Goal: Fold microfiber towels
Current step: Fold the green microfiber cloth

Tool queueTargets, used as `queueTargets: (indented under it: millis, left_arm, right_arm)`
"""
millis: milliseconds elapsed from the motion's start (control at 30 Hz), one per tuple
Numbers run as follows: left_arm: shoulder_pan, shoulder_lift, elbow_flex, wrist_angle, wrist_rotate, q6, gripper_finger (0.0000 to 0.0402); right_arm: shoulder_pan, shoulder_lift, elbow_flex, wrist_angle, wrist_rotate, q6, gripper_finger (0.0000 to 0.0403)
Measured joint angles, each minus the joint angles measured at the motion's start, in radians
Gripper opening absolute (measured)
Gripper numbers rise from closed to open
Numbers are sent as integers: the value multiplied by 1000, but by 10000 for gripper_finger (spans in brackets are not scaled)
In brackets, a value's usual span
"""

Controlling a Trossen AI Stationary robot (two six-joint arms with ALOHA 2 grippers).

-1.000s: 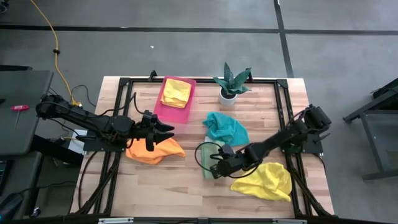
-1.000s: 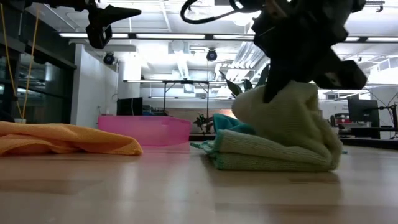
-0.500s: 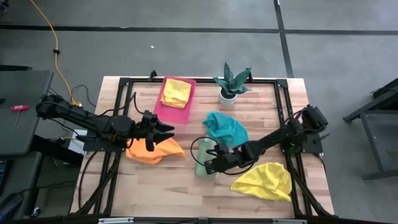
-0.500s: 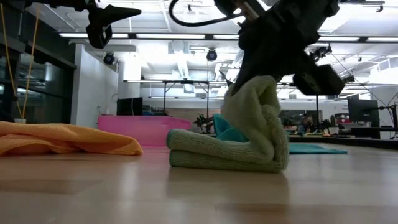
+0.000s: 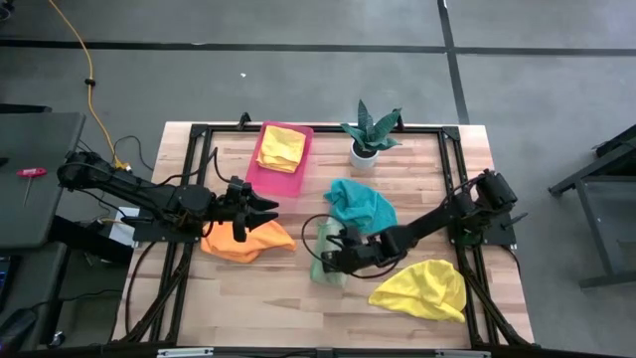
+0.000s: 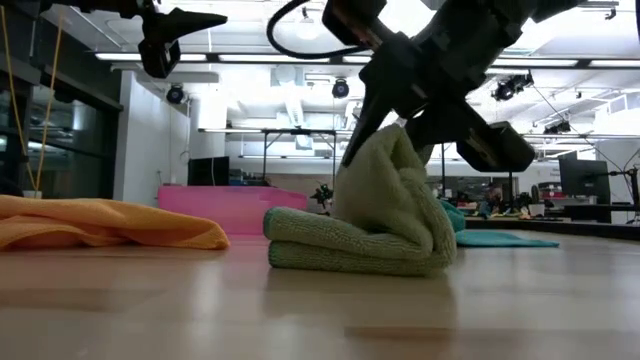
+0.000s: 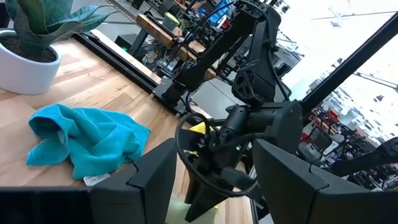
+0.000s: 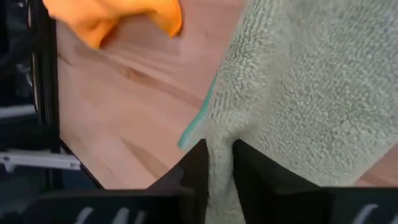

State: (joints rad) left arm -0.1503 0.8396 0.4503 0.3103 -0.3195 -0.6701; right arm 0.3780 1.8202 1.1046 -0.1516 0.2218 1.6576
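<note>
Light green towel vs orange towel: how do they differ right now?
The light green towel is folded into layers with one edge pulled up; the orange towel lies crumpled and low. The right gripper has the light green towel between its fingers; the left gripper hovers above the orange towel. Both are on the table.

Table [image 5: 298, 298] is viewed straight down from overhead and level from its surface; light green towel [image 6: 370, 225] is shared with the close right wrist view.

Right pincer [image 5: 331, 255]: moved left across the worktop, toward the orange towel [image 5: 246, 239]
Green towel [image 5: 326, 259]: dragged left with it, upper layer folded over the lower
</note>
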Motion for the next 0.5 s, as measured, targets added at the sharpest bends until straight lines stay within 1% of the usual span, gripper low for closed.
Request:
queueTargets:
  millis: [133, 267, 367, 433, 500]
  left_arm:
    - [0, 0, 0, 0, 2, -1, 200]
    - [0, 0, 0, 0, 2, -5, 200]
    - [0, 0, 0, 0, 2, -5, 200]
    - [0, 0, 0, 0, 2, -7, 200]
    - [0, 0, 0, 0, 2, -7, 200]
  right_arm:
    - [-1, 0, 0, -1, 25, 46, 99]
    - [-1, 0, 0, 5, 33, 48, 127]
    - [-9, 0, 0, 54, 32, 47, 147]
    - [-18, 0, 0, 87, 41, 28, 159]
    - [-30, -12, 0, 101, 62, -40, 170]
